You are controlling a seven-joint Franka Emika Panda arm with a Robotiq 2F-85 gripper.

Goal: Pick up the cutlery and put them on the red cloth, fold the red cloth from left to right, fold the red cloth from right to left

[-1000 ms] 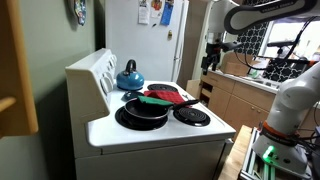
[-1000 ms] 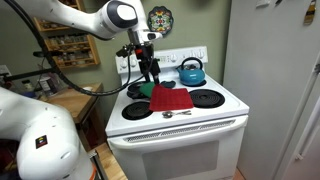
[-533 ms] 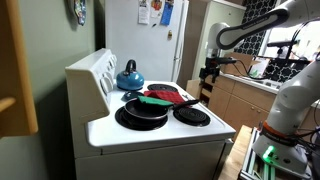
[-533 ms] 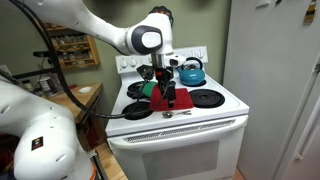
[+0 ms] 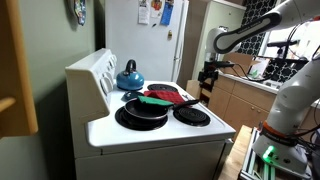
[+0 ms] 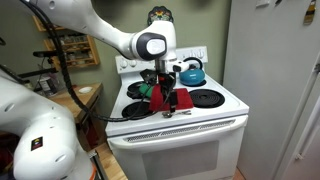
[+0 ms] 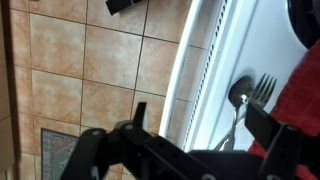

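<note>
The red cloth (image 6: 174, 98) lies in the middle of the white stove top, and it also shows in an exterior view (image 5: 166, 95) and at the right edge of the wrist view (image 7: 306, 88). The cutlery, a metal spoon and fork (image 7: 246, 98), lies on the white front edge of the stove (image 6: 176, 113) just in front of the cloth. My gripper (image 6: 165, 100) hangs open and empty over the front of the stove, above the cutlery. Its fingers (image 7: 200, 132) frame the spoon and fork from above. From the side it shows at the stove's far edge (image 5: 207, 84).
A black frying pan (image 5: 140, 113) sits on a burner beside the cloth. A flat green piece (image 5: 155, 101) lies by the pan. A blue kettle (image 6: 191, 71) stands at the back. A fridge (image 6: 275, 80) flanks the stove. Tiled floor (image 7: 80, 70) lies below.
My arm has come down and shifted a little towards the cutlery at the front edge. The cloth and cutlery have not moved.
</note>
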